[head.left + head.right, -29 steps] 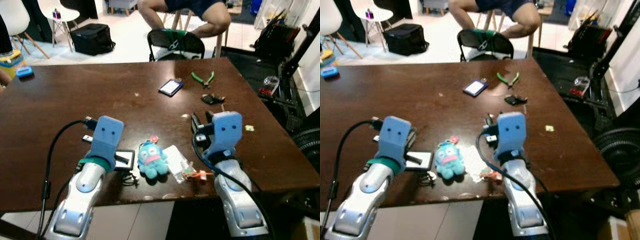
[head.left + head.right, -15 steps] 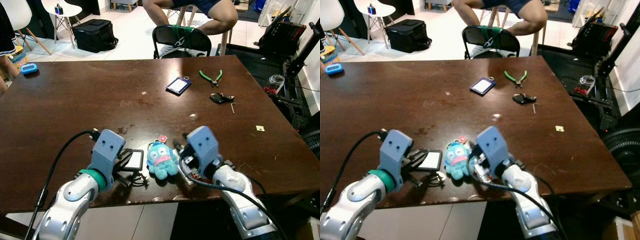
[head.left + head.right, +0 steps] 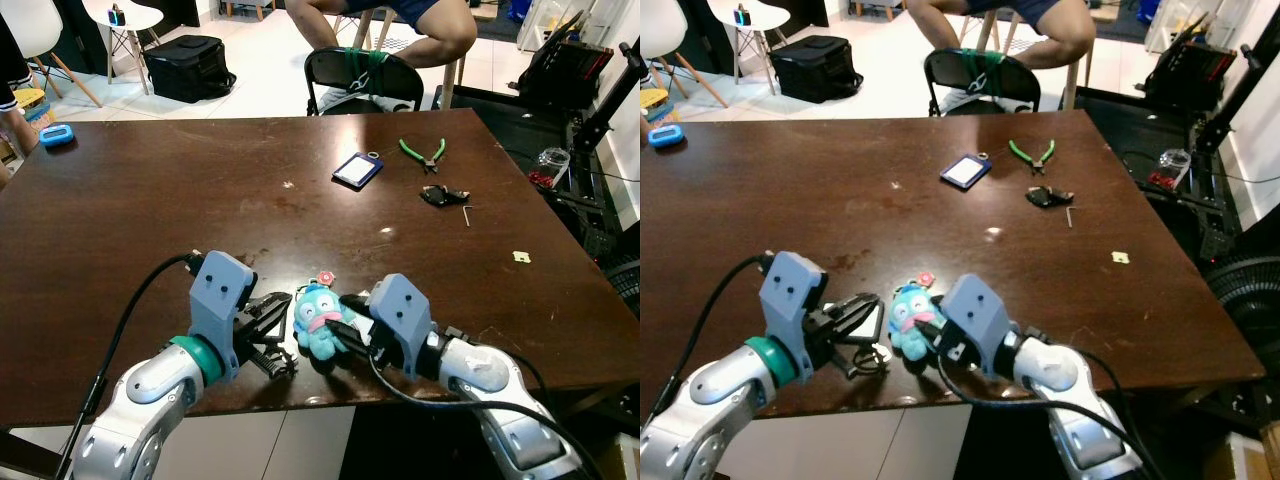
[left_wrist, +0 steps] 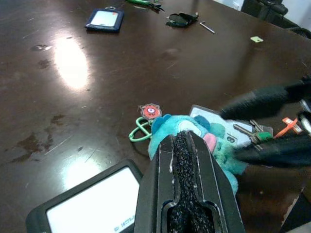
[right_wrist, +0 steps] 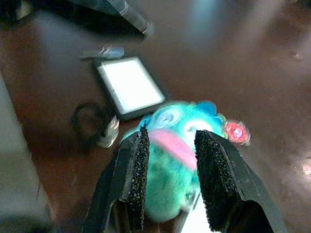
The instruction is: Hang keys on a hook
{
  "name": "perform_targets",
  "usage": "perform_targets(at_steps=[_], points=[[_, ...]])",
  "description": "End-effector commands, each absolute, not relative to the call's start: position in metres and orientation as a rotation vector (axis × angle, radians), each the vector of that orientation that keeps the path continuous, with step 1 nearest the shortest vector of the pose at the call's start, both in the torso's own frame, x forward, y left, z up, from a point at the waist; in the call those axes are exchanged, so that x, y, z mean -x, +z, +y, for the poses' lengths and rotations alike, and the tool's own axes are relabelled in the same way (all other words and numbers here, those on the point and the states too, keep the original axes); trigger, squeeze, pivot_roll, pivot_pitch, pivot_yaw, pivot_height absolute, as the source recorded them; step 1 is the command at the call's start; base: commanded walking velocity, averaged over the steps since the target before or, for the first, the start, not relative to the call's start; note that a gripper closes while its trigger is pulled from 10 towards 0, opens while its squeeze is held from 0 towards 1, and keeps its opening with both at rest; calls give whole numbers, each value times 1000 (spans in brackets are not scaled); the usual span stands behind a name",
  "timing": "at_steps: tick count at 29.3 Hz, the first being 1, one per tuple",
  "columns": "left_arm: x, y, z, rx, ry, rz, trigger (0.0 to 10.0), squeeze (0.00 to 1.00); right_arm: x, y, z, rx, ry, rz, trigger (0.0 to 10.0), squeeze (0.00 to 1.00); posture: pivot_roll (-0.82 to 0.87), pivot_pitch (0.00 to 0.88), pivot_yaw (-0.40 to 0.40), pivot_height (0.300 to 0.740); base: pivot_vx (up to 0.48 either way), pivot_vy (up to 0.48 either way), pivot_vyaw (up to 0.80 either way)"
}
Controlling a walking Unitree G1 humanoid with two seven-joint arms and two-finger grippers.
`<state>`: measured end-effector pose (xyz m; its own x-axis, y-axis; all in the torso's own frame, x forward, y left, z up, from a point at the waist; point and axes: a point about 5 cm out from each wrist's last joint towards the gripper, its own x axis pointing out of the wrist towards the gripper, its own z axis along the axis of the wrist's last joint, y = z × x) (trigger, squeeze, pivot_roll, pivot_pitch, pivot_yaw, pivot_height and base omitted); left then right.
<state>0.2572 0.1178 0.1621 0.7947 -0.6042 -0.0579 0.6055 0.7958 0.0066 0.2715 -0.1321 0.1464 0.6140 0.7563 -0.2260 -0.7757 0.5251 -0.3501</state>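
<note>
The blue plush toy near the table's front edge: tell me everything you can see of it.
The plush toy is a soft, fuzzy teal figure with big eyes and thick pink lips. It lies face up on the dark wooden table, between the two tools. A green ring and a small red round charm sit at its head; keys lie beside it. The right tool is open, its fingers on either side of the toy.

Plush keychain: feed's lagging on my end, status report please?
Right tool open, fingers either side of the teal plush keychain. Left tool shut beside it, over the card holder. Keys on the table, not lifted. No hook seen.
</note>
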Motion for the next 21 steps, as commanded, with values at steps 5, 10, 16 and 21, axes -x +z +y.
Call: perform_targets(at_steps=[5, 10, 16, 21], points=[[-255, 159, 115, -23, -672, 77, 10000, 0, -267, 144, -172, 459, 806, 119, 10000, 0, -148, 72, 111, 740, 0, 0, 0], [-258, 159, 112, -25, -689, 82, 10000, 0, -265, 139, -204, 497, 699, 171, 10000, 0, -158, 72, 121, 740, 0, 0, 0], [-259, 160, 112, -25, -695, 85, 10000, 0, -263, 137, -213, 516, 706, 216, 10000, 0, -159, 71, 123, 740, 0, 0, 0], [-259, 160, 112, -23, -687, 87, 10000, 0, -264, 135, -209, 509, 749, 229, 10000, 0, -153, 68, 115, 740, 0, 0, 0]])
